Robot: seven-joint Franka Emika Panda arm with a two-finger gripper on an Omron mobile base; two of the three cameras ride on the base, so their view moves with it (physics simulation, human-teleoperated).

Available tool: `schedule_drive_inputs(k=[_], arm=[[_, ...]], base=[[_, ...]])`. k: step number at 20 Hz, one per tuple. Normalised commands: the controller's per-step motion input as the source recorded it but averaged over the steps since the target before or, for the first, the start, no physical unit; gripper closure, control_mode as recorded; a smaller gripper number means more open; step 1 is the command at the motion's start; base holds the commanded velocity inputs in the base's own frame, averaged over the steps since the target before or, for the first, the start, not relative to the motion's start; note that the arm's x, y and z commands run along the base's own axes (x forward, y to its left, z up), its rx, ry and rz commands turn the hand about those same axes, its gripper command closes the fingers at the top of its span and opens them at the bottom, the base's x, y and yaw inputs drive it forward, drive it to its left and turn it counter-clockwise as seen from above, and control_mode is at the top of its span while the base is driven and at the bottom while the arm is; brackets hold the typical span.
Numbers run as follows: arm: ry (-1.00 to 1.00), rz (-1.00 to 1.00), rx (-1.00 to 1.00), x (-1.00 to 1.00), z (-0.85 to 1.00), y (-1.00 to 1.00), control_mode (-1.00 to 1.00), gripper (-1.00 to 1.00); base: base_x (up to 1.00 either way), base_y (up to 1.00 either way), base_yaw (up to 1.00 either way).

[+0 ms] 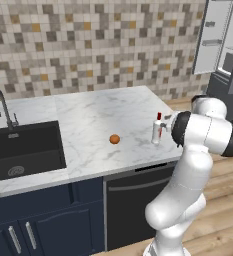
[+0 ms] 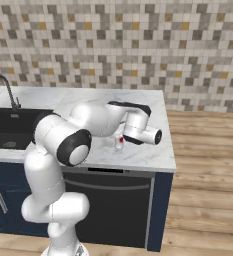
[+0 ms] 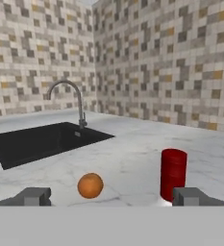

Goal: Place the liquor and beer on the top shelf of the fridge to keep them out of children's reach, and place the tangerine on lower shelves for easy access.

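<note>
Two task things meet you in the left base view — the round orange tangerine (image 1: 114,139) and the clear, red-capped liquor (image 1: 158,131), both on the marble desk (image 1: 88,115); the fridge (image 1: 223,45) stands open behind. Right base view: liquor beneath the arm. Hand view: your end effector (image 3: 111,196) gapes wide, empty, its fingertips (image 3: 34,196) flanking tangerine and glossy red cap — black sink (image 3: 41,139) beyond.

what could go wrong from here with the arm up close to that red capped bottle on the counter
The open tool sits off-centre: the liquor has its red cap by one fingertip, so closing now might clip it and tip the bottle.

The liquor stands near the counter corner, so a knock could send it to the floor.

The tangerine lies loose ahead of the tool and could roll if nudged.
</note>
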Motion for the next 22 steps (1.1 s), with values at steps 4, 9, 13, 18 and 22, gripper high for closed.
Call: schedule_drive_inputs(k=[4,9,13,18,22], arm=[[0.00,0.03,0.01,0.22,-0.21,-0.09,-1.00,-1.00],[0.00,0.04,0.00,0.05,-0.14,0.00,-1.00,-1.00],[0.00,0.05,0.00,0.00,-0.03,0.01,-1.00,-1.00],[0.00,0.03,0.00,0.00,0.00,0.14,-1.00,-1.00],[0.00,0.00,0.00,0.00,-0.03,0.18,-1.00,-1.00]], base=[[0.00,0.00,0.00],[0.00,0.00,0.00],[0.00,0.00,0.00],[0.00,0.00,0.00],[0.00,0.00,0.00]])
